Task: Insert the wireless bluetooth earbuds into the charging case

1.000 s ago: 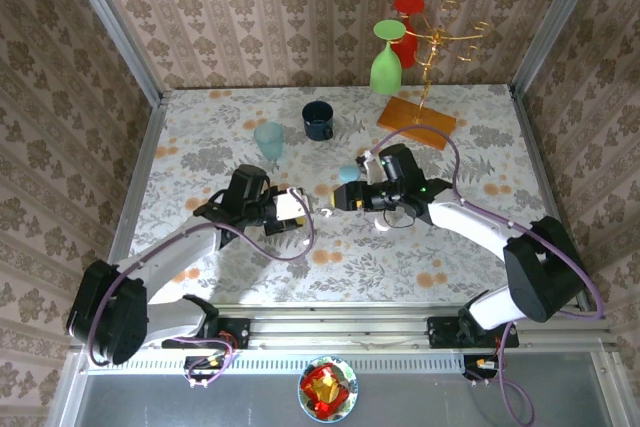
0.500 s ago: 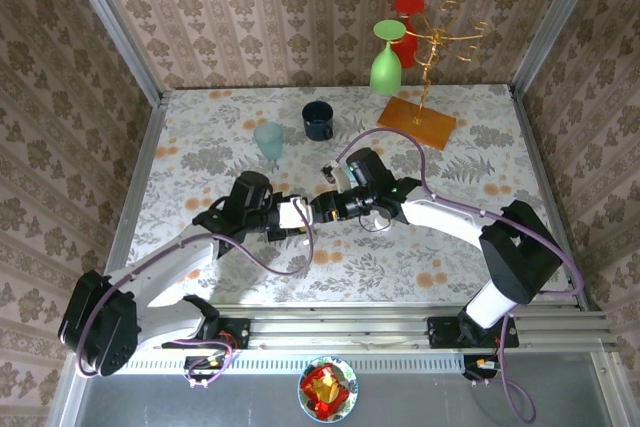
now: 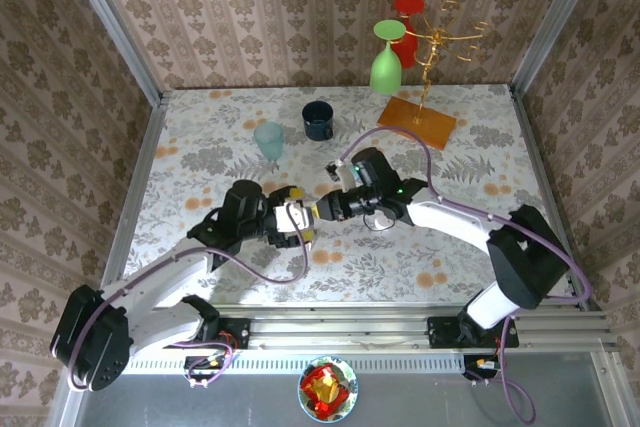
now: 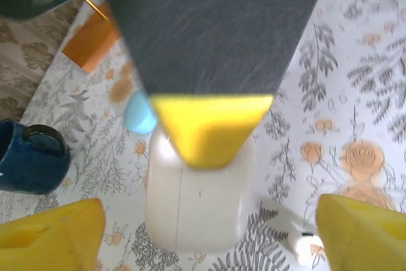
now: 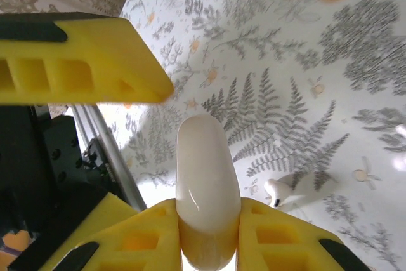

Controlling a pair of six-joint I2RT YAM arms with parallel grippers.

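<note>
The white pebble-shaped charging case (image 5: 207,169) is held in the air well above the flowered table, closed. My right gripper (image 5: 208,236) is shut on its lower end, a yellow pad on each side. In the left wrist view the case (image 4: 200,204) lies between my left gripper's (image 4: 203,239) wide-open yellow fingers (image 4: 54,233), which do not touch it. One tiny white earbud (image 5: 279,191) lies on the table below the case, also seen as the earbud (image 4: 306,247) near the left gripper's right finger. From above, both grippers meet at the case (image 3: 296,215) in the middle of the table.
A dark blue mug (image 3: 318,120) and a pale teal cup (image 3: 268,139) stand behind the grippers. A small light-blue object (image 4: 138,113) sits just beyond the case. At the back right is an orange wooden base (image 3: 416,118) with a gold rack holding a green glass (image 3: 386,62) and a red one.
My left gripper has opened and let go of the case. The right arm swung left and shut on the case, which it now holds.
</note>
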